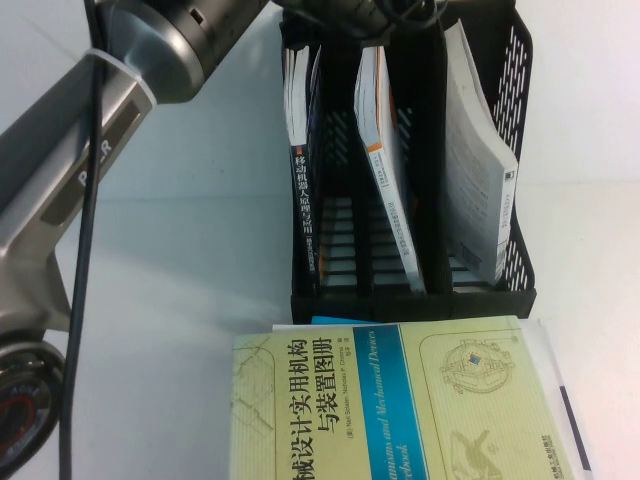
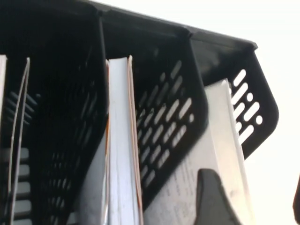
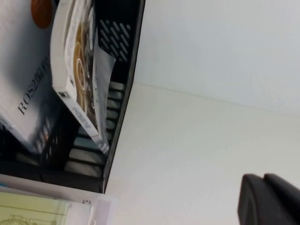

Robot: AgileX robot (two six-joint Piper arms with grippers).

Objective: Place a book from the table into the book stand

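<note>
The black book stand [image 1: 515, 270] stands at the back middle of the white table [image 1: 180, 250]. The white book [image 1: 478, 170] leans in its right slot; the right wrist view shows its dashboard cover [image 3: 78, 70]. My left arm [image 1: 150, 40] reaches over the top of the stand. In the left wrist view my left gripper [image 2: 253, 190] is open just above the book's page edge [image 2: 220, 136]. One finger [image 2: 213, 199] lies in front of the book and the other is at the frame's edge. My right gripper [image 3: 268, 199] is shut and empty over bare table right of the stand.
A black-spined book [image 1: 300, 180] stands in the left slot and a grey-white book [image 1: 385, 170] in the middle slot. A pale yellow-green book with a blue band [image 1: 400, 410] lies on the table in front of the stand.
</note>
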